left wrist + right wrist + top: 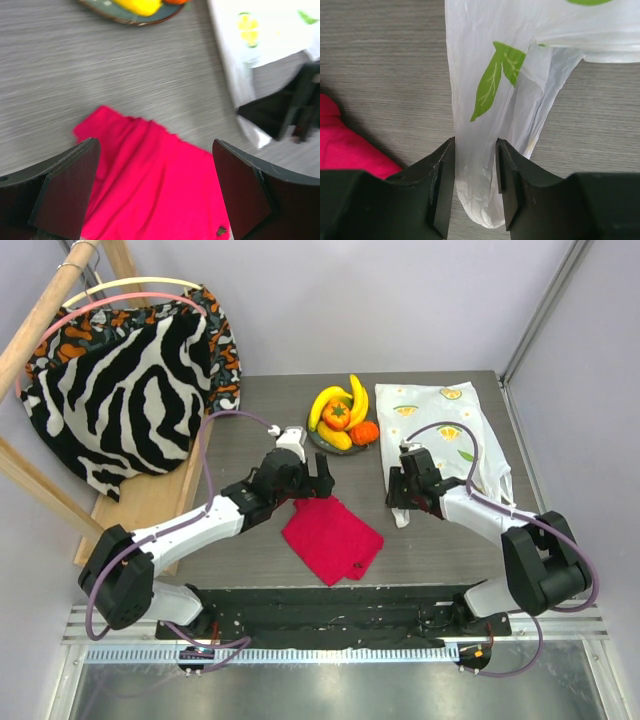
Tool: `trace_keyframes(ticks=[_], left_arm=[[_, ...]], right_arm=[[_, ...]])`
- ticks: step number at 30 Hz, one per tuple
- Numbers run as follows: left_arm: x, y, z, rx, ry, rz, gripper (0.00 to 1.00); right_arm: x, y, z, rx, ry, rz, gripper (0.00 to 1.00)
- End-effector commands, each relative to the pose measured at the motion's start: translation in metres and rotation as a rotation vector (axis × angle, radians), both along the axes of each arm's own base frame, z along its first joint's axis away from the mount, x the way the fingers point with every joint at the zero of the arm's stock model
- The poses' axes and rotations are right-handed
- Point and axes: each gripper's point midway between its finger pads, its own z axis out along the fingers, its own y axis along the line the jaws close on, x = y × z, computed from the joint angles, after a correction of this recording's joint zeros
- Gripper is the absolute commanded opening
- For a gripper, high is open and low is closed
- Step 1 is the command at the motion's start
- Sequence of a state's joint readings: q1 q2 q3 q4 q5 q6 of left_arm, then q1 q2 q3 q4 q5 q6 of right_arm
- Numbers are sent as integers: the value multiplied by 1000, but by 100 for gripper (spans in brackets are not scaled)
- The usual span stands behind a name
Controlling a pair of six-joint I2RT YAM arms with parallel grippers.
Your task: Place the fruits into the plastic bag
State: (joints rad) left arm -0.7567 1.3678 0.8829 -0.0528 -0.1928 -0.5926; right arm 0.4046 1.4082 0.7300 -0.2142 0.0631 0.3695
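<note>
Right tool (475,142) is down at the near end of the thin white plastic bag printed with citrus slices and green leaves (440,430). That bag lies flat on the grey wood-grain counter (440,555), just right of the fruit. One crinkled handle strip (480,100) runs lengthwise straight out from the tool, and the jaws stand astride it, across its width. They're part-way in and plastic fills the gap. Biting or only brushing? I can't tell.

Over to the left tool (155,150): spread as wide as it goes, holding nothing, hanging above the folded red cloth (330,537).

The small toy fruits, yellow bananas, a red-orange one and a little orange (342,415), sit heaped on the dark round plate (318,443). They're beyond the cloth and between the two arms.

So here's the geometry, as I read it: the fruit lies ahead of the left tool, which is nearer. The bag's mouth faces the right arm, so lifting that handle should open it.
</note>
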Motion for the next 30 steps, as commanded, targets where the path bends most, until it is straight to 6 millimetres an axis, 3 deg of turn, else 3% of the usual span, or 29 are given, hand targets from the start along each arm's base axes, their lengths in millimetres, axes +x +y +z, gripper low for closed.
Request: trace_keyframes(ticks=[1,4,6,8,14,16,17,26,30], left_arm=[[-1,-24,26,-148,-81,-67,100],[-7,-28,25,-176,-87,-103,100],[-9,-33,27,-193,-98,-135,100],[-19,-46,31,-225,-111,-218,100],[-50,-80,51,-282,-200,-417,100],[-59,-88,54,-283,-224,-464,100],[-60,-90,54,-280,-227,-469,99],[-49,-100,37,-241,-233,-429,94],[-48,-118,37,-238,-275,-470,91]], right_arm=[[7,9,10,34,-1,-1,44],[6,11,11,45,3,2,39],[8,16,15,72,3,-1,18],[14,21,24,110,-12,-31,8],[34,64,81,422,-113,-53,1],[32,74,88,530,-95,-91,1],[41,79,106,594,-156,-95,1],[36,82,134,790,-218,-183,1],[32,80,141,821,-226,-196,1]])
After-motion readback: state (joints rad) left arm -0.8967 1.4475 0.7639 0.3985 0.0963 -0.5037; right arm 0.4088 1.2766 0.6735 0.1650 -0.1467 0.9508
